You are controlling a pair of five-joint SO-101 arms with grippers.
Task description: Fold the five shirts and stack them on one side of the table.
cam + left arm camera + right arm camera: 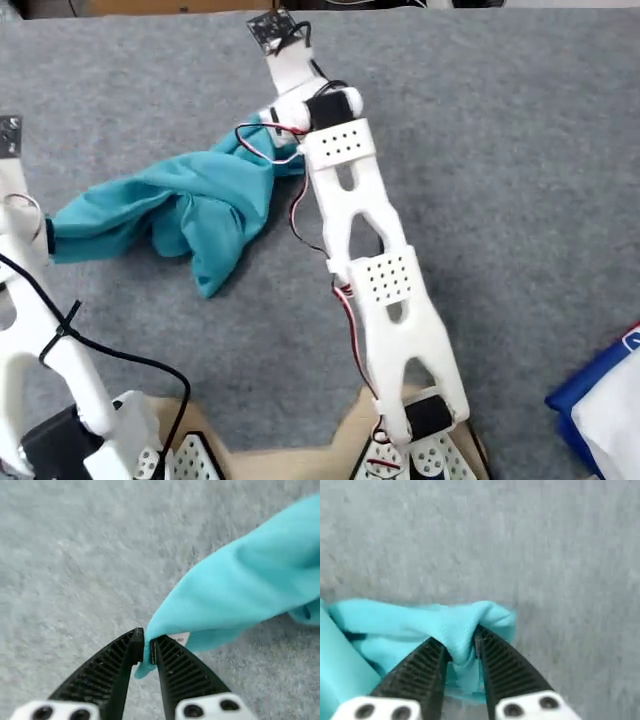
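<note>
A teal shirt (190,210) hangs bunched between the two arms over the grey table (500,180). My left gripper (146,650) is shut on one corner of the teal shirt (240,590), near a small white label; in the high view this end sits at the table's left side beside the left arm (30,300). My right gripper (462,647) is shut on a pinched fold of the teal shirt (420,625), at the cloth's far right end under the right arm (350,200). The cloth sags crumpled in the middle.
Folded blue and white cloth (605,400) lies at the right front corner of the table. Red and black wires (300,220) trail along the right arm. Open grey felt spreads to the right and behind the shirt.
</note>
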